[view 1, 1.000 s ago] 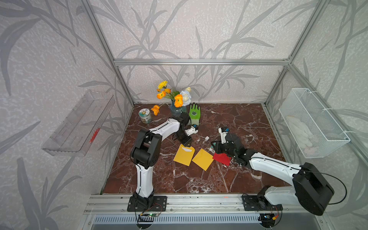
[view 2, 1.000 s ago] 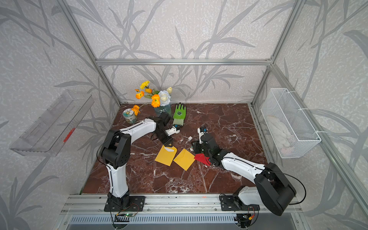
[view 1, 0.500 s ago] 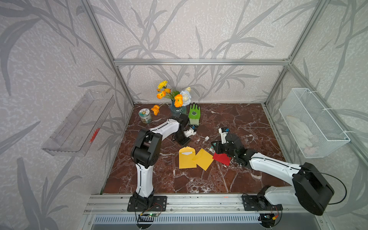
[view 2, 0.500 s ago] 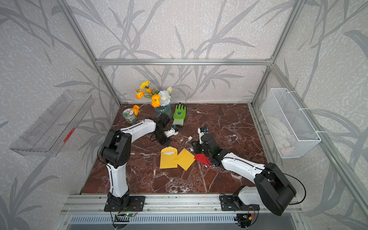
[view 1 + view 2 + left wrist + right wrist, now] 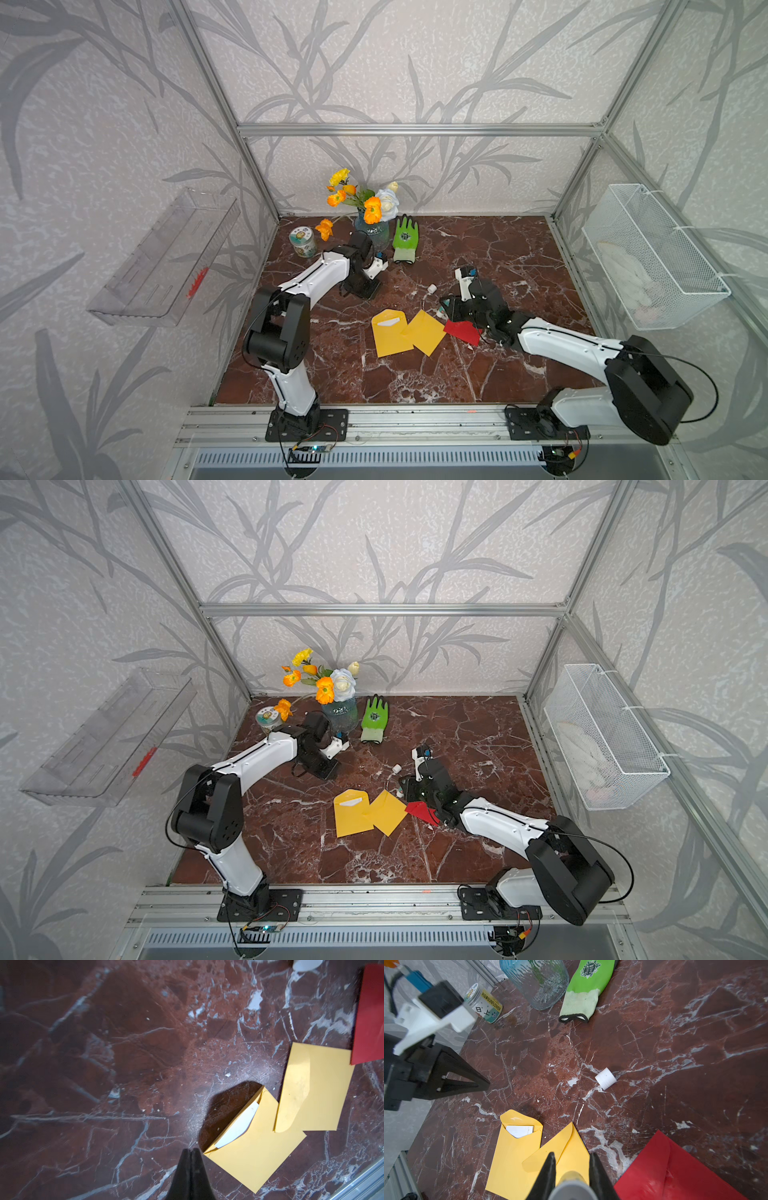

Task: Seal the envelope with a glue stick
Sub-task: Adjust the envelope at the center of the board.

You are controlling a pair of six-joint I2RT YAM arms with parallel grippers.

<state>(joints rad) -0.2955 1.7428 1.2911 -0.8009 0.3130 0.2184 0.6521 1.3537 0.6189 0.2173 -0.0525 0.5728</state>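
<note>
Glue stick (image 5: 443, 308) is seen in both top views clamped in the right gripper (image 5: 451, 306), low over the marble-patterned table (image 5: 498, 257). Its small white cap (image 5: 432, 288) lies apart on the table, so uncapping is judged done. From the left wrist, the left gripper (image 5: 190, 1150) is shown pinched shut on nothing, just beside the open envelope (image 5: 255, 1147). This flat yellow paper pocket has its rounded flap open and a white card (image 5: 236, 1126) exposed, so no seal is judged made yet. From the right wrist, the glue stick's grey tube is framed between dark tapered fingers above the second yellow envelope (image 5: 577, 1147), its flap folded down, with the glossy red envelope (image 5: 675, 1167) alongside. Gluing and pressing are judged left.
</note>
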